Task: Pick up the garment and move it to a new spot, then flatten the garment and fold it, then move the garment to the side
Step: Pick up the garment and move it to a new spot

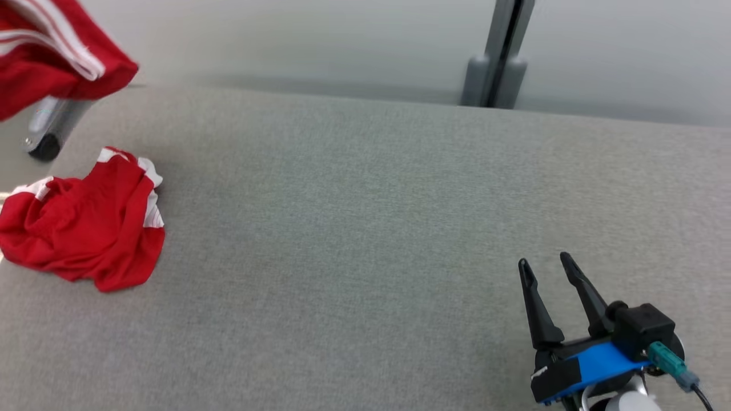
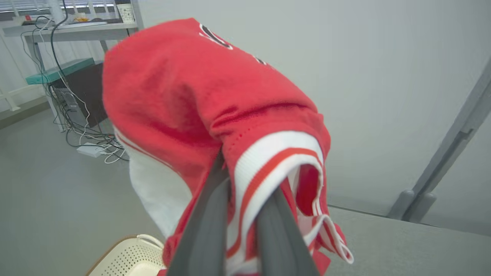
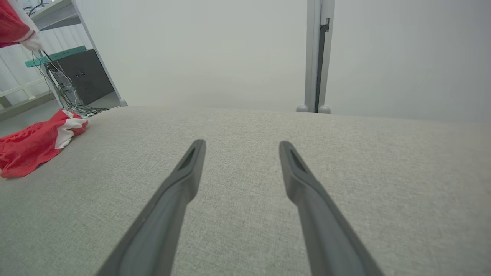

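Left gripper [image 2: 245, 184] pinches the striped hem of the red-and-white knit garment [image 2: 184, 96], held aloft off the far left corner of the grey fabric-covered table [image 1: 365, 228] — best carried inward over bare cloth, clear of the second crumpled red garment [image 1: 85, 228], then lowered slowly so it spreads. Right gripper [image 1: 545, 261] hovers at near right, fingers spread, empty. Black-and-white mark on the held garment — too blurred to read.

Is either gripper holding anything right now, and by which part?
The left gripper is shut on a red garment, pinching its red-and-white striped trim. The right gripper is open and holds nothing.
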Available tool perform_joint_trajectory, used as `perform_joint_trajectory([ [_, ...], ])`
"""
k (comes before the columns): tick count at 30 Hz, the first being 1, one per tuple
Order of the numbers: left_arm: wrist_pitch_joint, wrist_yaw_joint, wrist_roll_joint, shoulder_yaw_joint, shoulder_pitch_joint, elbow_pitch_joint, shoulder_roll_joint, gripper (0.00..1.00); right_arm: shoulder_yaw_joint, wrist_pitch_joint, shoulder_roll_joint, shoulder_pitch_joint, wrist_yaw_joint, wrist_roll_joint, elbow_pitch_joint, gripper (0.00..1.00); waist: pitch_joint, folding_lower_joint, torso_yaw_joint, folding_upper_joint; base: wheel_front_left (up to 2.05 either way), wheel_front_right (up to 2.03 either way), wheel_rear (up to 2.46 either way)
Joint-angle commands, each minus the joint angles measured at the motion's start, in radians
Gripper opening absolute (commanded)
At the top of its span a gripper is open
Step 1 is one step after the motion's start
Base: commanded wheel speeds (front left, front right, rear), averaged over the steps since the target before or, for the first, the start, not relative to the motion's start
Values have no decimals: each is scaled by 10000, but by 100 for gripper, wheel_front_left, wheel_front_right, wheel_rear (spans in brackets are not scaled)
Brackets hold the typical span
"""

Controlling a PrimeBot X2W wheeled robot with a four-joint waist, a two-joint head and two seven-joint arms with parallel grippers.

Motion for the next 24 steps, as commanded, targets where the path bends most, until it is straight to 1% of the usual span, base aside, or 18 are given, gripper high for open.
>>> perform_joint_trajectory([
  [1,58,-59,12,-76,-219,-105,-106,0,-15,-64,-51,104,3,33,57,100,-433,4,-410,3,0,0,0],
  [5,344,-301,-204,-481,-598,-901,-544,0,-25,-241,-50,172,3,254,314,100,-841,4,-811,3,0,0,0],
  [8,461,-449,-470,-800,-709,-1461,-1034,0,-62,-293,-51,132,3,281,395,100,-939,4,-1262,3,0,0,0],
  [13,516,-607,-880,-1449,-112,-2081,-1929,0,-201,-306,-47,97,5,210,368,100,-874,4,-2139,3,0,0,0],
  [15,356,-646,-837,-1723,202,-2271,-2181,0,-258,-269,-50,45,3,174,315,100,-772,4,-2512,3,0,0,0],
  [20,-121,-632,-1052,-2313,1418,-2204,-2966,0,-334,-249,-44,-46,5,178,227,100,-452,4,-3385,3,0,0,0],
  [24,-546,-489,-830,-2804,2360,-1360,-3386,0,-286,-274,-44,-134,5,289,176,100,-194,4,-3983,3,0,0,0],
])
